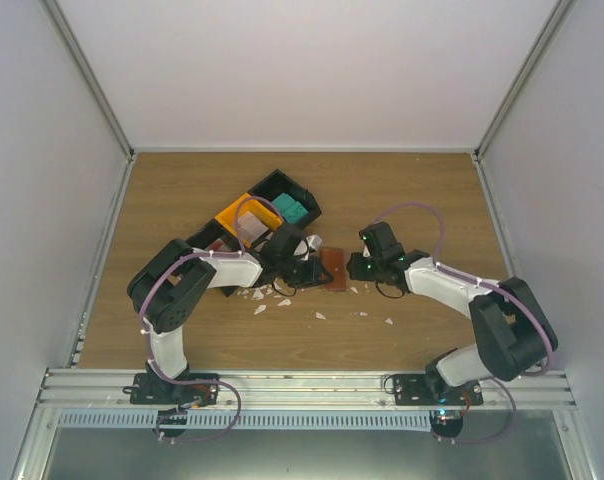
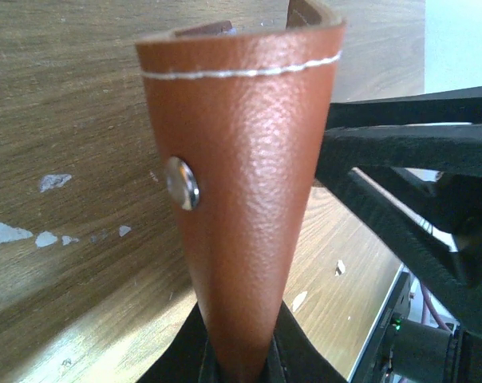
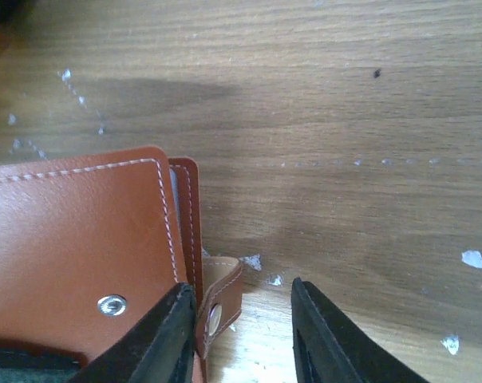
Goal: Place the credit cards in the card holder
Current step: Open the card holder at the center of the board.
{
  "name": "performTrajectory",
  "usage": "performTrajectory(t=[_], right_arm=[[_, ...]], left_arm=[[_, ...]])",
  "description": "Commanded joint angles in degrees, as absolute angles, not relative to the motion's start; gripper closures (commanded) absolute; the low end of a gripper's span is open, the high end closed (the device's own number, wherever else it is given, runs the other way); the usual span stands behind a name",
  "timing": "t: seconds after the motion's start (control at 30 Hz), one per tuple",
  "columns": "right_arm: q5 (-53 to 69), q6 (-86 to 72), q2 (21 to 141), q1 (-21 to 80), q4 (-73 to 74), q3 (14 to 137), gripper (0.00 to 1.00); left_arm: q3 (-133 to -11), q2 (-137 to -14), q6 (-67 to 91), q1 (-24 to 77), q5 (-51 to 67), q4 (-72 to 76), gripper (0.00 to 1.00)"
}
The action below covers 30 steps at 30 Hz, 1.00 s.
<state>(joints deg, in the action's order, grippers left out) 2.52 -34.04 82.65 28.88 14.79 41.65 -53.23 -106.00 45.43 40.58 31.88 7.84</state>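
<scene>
Brown leather filled the left wrist view: the card holder (image 2: pixel 241 199) was pinched by one flap in the left tool (image 2: pixel 237 365), which was clamped hard on it, the flap bowing away from the lens. The right tool (image 3: pixel 239 335) sat low over the table (image 3: pixel 345 120) with its jaws apart, the little snap tab (image 3: pixel 222 307) lying between them, nothing gripped. From above, the holder lay mid-table between the two tools, and a teal card (image 1: pixel 290 209) sat back in the black-and-orange tray (image 1: pixel 282 185). This looked like the opening step. The way to do it well was a firm left grip, with the right closing on the free flap rather than only the tab, then a slow peel so the pocket gaped without the holder sliding. The white scraps (image 3: pixel 471 258) nearby were best left alone.
</scene>
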Motion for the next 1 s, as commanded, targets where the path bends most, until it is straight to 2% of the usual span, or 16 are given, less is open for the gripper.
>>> performTrajectory(t=[0.0, 0.3, 0.33, 0.37, 0.43, 0.67, 0.83, 0.97], right_arm=[[4.2, -34.0, 84.8, 28.5, 11.6, 40.7, 0.68], [4.3, -34.5, 88.2, 28.5, 9.5, 40.1, 0.79], [4.1, -34.5, 88.4, 28.5, 9.1, 40.0, 0.82], [3.8, -34.5, 88.3, 28.5, 8.6, 39.9, 0.90], [2.8, -34.7, 87.7, 28.5, 7.3, 39.1, 0.99], [0.2, -33.8, 82.4, 27.9, 12.0, 39.7, 1.00], [2.3, -34.2, 80.1, 27.3, 21.7, 42.8, 1.00], [4.1, -32.8, 77.4, 27.3, 23.8, 44.0, 0.99]], left_arm=[[-53.7, -104.8, 44.4, 40.4, 31.8, 9.2, 1.00], [-53.9, -105.8, 44.6, 40.4, 31.9, 9.1, 1.00], [-53.9, -105.9, 44.6, 40.4, 31.8, 9.1, 0.99], [-53.8, -105.9, 44.6, 40.4, 31.6, 9.1, 0.99], [-53.5, -105.5, 44.5, 40.4, 31.3, 9.1, 0.92], [-53.5, -103.5, 43.3, 40.4, 27.7, 7.0, 0.63], [-52.6, -100.3, 41.1, 40.4, 24.8, 6.7, 0.33], [-52.6, -98.6, 40.3, 40.4, 22.9, 6.3, 0.27]])
